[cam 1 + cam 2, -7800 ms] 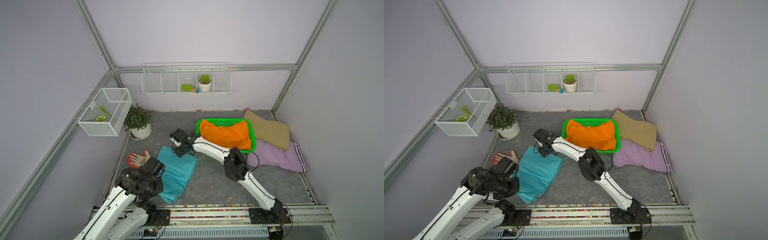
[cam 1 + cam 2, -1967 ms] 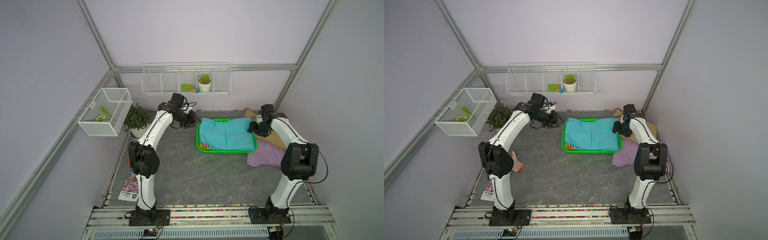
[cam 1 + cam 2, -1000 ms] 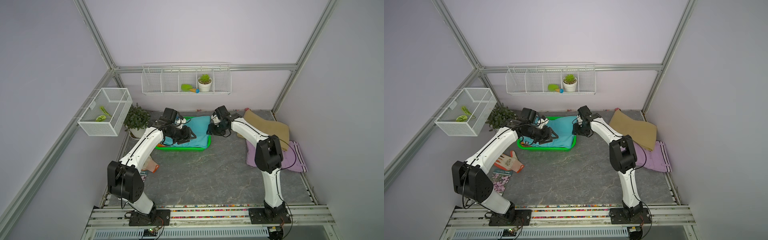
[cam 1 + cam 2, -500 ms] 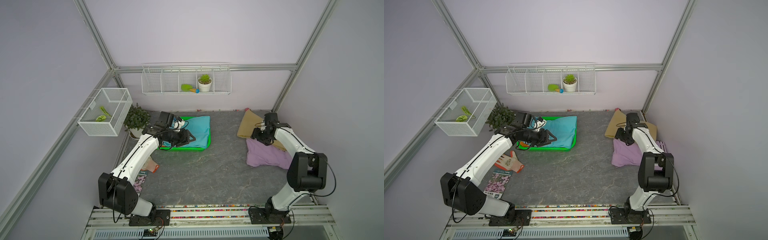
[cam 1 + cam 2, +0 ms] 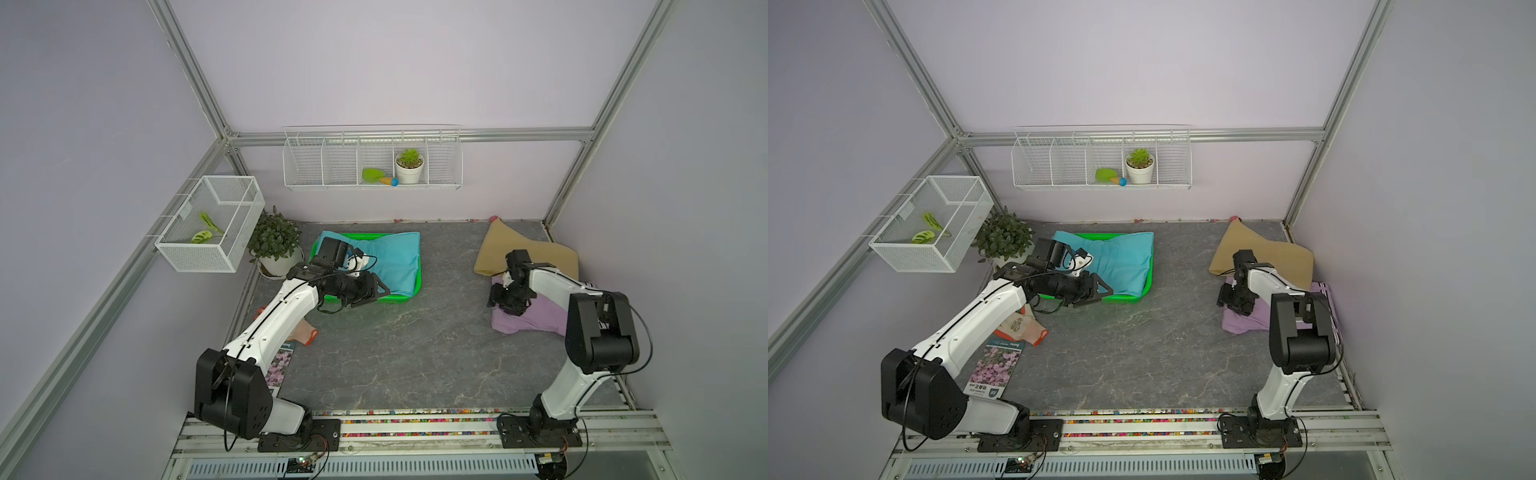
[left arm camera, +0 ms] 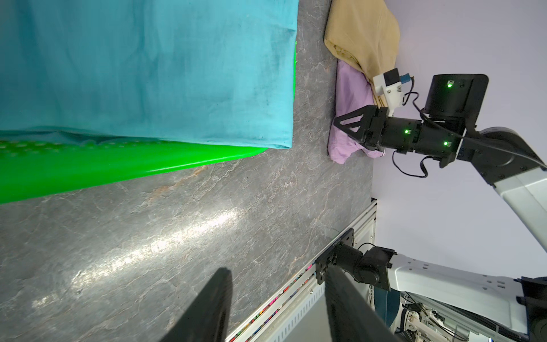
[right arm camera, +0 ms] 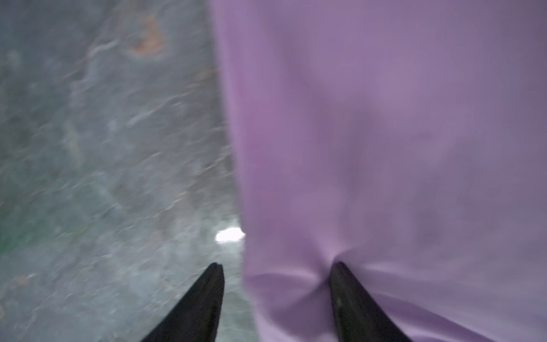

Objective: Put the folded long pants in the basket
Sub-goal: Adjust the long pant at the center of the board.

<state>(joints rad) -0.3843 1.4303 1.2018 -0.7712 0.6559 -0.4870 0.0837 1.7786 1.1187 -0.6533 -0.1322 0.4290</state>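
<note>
Teal pants (image 5: 395, 255) folded in green basket (image 5: 401, 296) at tabletop (image 5: 415, 345) rear left; tan pants (image 5: 544, 254) and lilac pants (image 5: 536, 320) touching at right; left tool (image 6: 276, 269) spread, empty, beside basket's front rim; right tool (image 7: 276, 266) spread astride lilac pants' edge, one finger (image 7: 349, 296) denting the cloth

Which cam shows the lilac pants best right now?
A top view: the lilac pants lie mostly visible beside the tan pants, the right gripper over one end. Right wrist: blurred close-up, open jaws straddling the edge. Left wrist: only one end, far off.
</note>
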